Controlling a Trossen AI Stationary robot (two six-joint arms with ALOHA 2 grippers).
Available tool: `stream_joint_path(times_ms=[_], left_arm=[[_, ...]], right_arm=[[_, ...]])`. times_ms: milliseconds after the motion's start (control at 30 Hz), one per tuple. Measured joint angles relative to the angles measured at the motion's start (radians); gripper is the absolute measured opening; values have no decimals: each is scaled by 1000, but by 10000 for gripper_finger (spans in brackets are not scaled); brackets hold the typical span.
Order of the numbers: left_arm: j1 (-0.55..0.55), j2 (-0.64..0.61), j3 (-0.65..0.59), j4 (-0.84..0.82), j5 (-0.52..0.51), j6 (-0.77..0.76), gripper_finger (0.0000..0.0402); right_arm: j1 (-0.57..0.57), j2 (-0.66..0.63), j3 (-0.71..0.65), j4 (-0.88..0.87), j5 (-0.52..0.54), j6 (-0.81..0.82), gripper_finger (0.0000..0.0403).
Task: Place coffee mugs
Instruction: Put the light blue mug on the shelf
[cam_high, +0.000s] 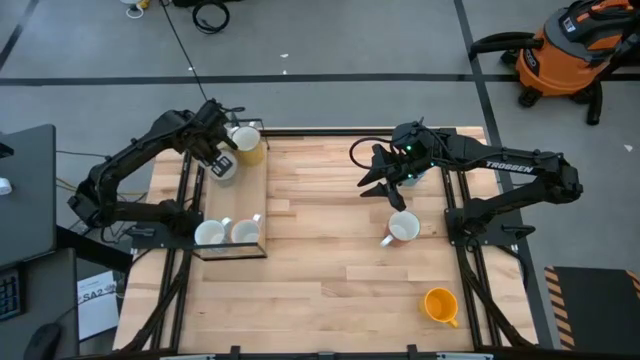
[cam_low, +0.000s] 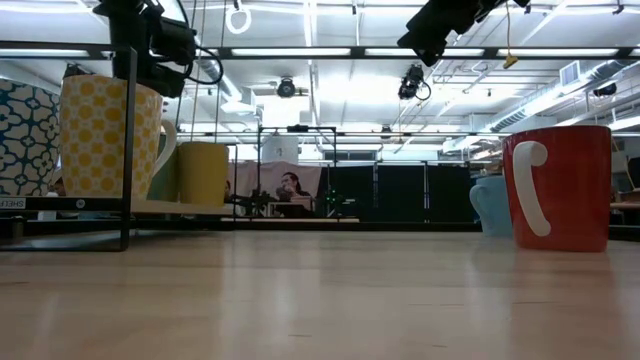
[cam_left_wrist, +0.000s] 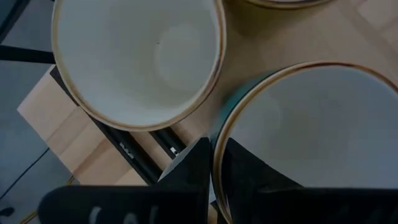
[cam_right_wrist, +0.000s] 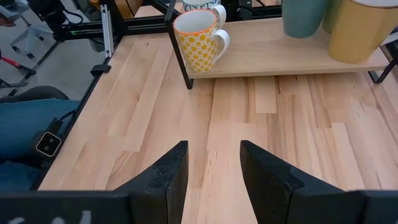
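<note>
A black-framed wooden rack (cam_high: 262, 200) stands at the table's left. On it stand a yellow-dotted mug (cam_low: 100, 135), a blue-and-white patterned mug (cam_low: 22, 135), a pale yellow mug (cam_high: 249, 146) and a teal mug (cam_right_wrist: 305, 15). My left gripper (cam_high: 221, 160) is over the rack's far end, shut on the teal mug (cam_left_wrist: 231, 102). My right gripper (cam_high: 378, 183) hovers open above the table's far right, touching nothing. A red mug with a white handle (cam_high: 403, 228) stands near it. A light blue mug (cam_low: 492, 205) stands farther back. An orange mug (cam_high: 440, 305) sits near the right front. My left gripper pinches the teal mug's rim (cam_left_wrist: 214, 155), one finger (cam_left_wrist: 189, 171) outside the wall and one finger (cam_left_wrist: 255, 171) inside the cup. It comes from above, pointing down. The mug is upright, and in the low view its base (cam_low: 163, 198) looks level with the rack board.
A mug with a white inside (cam_left_wrist: 137, 56) stands close beside the teal one on the rack. The rack's black posts (cam_right_wrist: 180, 59) rise at its corners. Bare wooden table (cam_high: 320, 270) lies between the rack and the right-hand mugs. A person sits far behind the table (cam_low: 290, 188).
</note>
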Motion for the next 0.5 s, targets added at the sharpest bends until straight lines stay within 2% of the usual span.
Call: stream_joint_path(times_ms=[500], left_arm=[[30, 1, -1, 34, -4, 6, 36]], right_arm=[[0, 0, 0, 0, 0, 0, 151]])
